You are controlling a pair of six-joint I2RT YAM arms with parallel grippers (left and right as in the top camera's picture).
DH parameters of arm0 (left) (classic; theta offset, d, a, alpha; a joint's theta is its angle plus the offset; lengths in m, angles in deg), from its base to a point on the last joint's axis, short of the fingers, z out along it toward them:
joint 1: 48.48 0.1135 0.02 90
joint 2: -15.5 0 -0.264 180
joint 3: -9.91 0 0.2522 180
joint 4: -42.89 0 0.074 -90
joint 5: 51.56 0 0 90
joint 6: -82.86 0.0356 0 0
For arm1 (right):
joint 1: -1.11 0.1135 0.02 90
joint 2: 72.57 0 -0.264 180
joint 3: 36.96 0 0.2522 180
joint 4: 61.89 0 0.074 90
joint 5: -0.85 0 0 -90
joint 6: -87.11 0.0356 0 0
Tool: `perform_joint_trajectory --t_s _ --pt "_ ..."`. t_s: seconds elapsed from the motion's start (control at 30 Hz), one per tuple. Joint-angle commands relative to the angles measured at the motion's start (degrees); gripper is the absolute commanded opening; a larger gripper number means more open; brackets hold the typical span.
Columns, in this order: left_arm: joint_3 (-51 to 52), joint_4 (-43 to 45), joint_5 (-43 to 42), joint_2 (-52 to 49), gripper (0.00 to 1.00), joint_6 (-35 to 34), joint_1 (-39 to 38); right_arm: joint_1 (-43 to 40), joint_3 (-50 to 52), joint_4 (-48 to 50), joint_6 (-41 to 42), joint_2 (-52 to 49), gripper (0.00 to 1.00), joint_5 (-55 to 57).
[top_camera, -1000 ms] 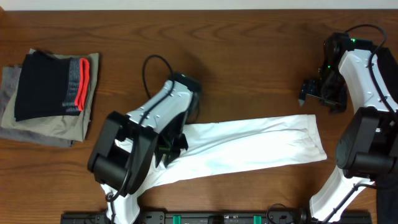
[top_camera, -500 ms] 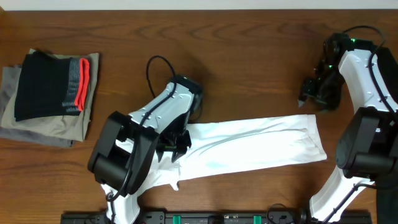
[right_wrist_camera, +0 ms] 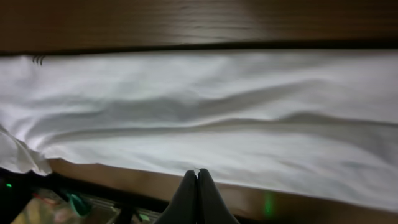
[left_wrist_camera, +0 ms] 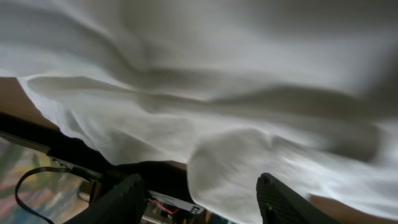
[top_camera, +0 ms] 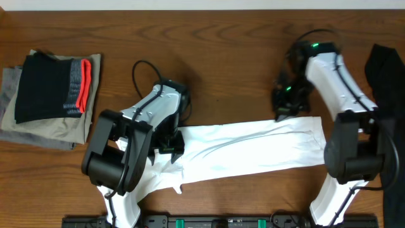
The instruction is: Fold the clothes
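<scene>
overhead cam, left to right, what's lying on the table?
olive-grey garments with a black garment stacked on top → white T-shirt → dark cloth at the right edge

surface: brown wood-grain table (top_camera: pixel 240 57) fills view | far edge: thin pale strip (top_camera: pixel 190 4) beyond it | near edge: black rail (top_camera: pixel 82 221) | light: even, soft, faint shadows
</scene>
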Motion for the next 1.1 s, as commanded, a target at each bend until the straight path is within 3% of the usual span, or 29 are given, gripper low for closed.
perform_joint_trajectory --t_s 0.0,0.53,1.07 --pt "2.2 1.3 -0.6 1.0 0.6 1.4 2.0 2.4 4.6 2.8 2.1 1.3 0.01 -0.9" --pt "6.4 7.9 -0.7 1.0 0.61 2.3 8.2 -0.1 20.5 15.0 7.4 1.3 0.01 0.1" --pt "6.4 20.5 -0.6 1.0 0.68 4.8 10.3 -14.7 21.3 24.2 9.8 1.3 0.01 7.4"
